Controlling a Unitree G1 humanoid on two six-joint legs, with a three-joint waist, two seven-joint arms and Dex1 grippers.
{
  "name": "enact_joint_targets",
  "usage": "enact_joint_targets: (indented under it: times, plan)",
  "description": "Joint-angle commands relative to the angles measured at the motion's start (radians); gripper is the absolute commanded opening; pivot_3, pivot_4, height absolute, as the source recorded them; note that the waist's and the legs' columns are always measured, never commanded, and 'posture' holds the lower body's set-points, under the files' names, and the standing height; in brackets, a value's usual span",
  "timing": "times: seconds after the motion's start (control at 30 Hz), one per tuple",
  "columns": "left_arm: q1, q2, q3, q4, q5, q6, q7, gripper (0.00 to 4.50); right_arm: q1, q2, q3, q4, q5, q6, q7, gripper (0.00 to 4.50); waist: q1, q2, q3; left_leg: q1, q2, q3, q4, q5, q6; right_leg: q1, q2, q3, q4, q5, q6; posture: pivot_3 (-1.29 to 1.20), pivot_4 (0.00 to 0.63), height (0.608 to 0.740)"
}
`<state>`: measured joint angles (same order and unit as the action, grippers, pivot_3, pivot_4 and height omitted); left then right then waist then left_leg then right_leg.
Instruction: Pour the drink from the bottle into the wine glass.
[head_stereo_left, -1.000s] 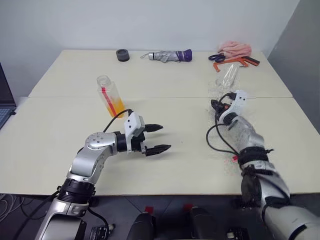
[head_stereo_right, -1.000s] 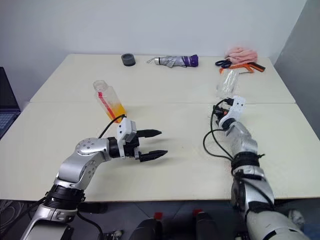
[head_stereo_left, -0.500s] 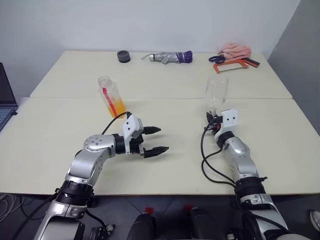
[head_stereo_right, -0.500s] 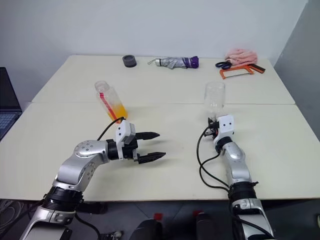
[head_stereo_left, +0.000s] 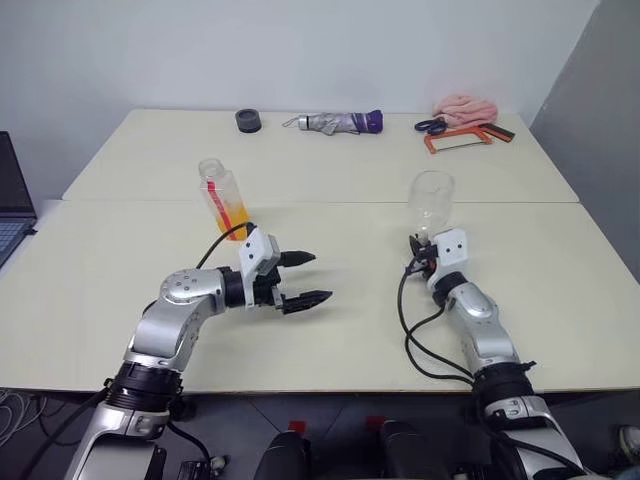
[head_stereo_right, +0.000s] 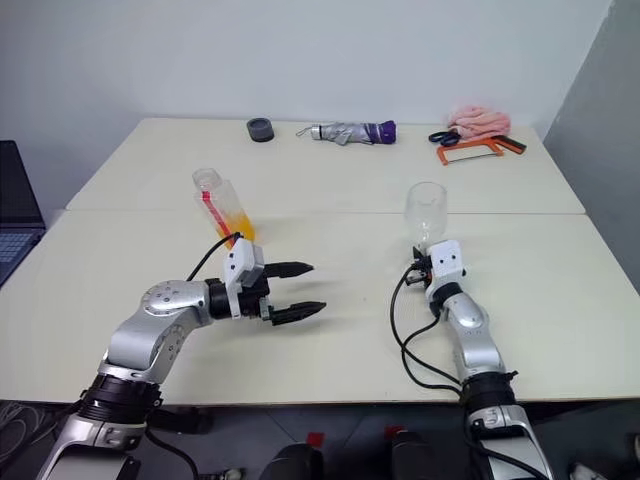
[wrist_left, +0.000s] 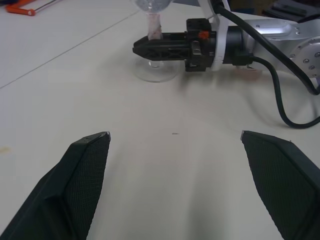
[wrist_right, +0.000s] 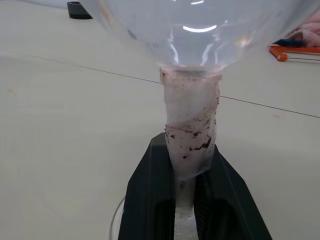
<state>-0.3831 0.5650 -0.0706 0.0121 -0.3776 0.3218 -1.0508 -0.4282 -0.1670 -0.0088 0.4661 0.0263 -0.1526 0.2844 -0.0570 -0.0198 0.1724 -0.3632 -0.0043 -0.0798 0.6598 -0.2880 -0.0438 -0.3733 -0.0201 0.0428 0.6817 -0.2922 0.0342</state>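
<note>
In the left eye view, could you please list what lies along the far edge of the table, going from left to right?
Black round object → folded umbrella → scissors → orange-handled saw, with the pink cloth lying behind those last two.

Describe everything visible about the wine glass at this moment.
The wine glass is clear and colourless, with a rounded bowl, a short stem and a round foot. The bowl looks empty. It stands upright with its foot on the cream table, on the robot's right side. The stem is wrapped in whitish, speckled tape, and the right tool is shut on it, one black finger on either side. The bottle stands well apart from it.
</note>
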Motion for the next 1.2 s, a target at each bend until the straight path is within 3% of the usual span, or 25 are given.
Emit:
enact_joint_targets:
  times: [0.03,0.23,0.5,0.93,1.2]
  plan:
    - [0.007,-0.014,0.079,-0.002,0.010,-0.059,0.085,4.50,0.004,0.015,0.036,0.037,-0.029,-0.082,0.006,0.15,0.000,0.000,0.000,0.000,0.000,0.000,0.000,0.000,0.000,0.000,0.000,0.000,0.000,0.000,0.000,0.00,0.150,0.740]
    - [0.026,-0.027,0.145,-0.015,0.014,-0.086,0.185,4.50,-0.121,0.066,0.066,0.101,-0.032,-0.172,0.035,0.15,-0.009,0.001,0.002,-0.002,0.002,0.001,0.000,0.000,0.000,-0.004,0.000,0.002,0.001,0.000,0.000,0.00,0.150,0.740]
    - [0.063,-0.002,0.183,-0.106,-0.006,-0.037,0.226,4.50,-0.353,0.171,0.094,0.442,-0.046,-0.254,0.087,0.15,-0.007,0.002,0.004,-0.005,0.005,0.001,-0.001,0.000,0.000,-0.007,-0.002,0.002,0.001,0.000,0.000,0.00,0.150,0.740]
    - [0.097,0.009,0.260,-0.241,-0.095,0.074,0.299,4.50,-0.382,0.222,0.055,0.600,-0.018,-0.341,0.175,0.15,-0.001,0.003,0.004,-0.016,0.003,0.000,0.001,0.000,-0.001,-0.017,-0.004,0.000,0.001,0.001,0.000,0.00,0.150,0.740]
    - [0.080,0.012,0.243,-0.252,-0.105,0.090,0.294,4.50,-0.366,0.226,0.053,0.584,-0.018,-0.351,0.179,2.81,-0.001,0.003,0.004,-0.016,0.003,0.000,0.001,0.000,-0.001,-0.017,-0.003,0.000,0.001,0.001,0.000,0.00,0.150,0.740]
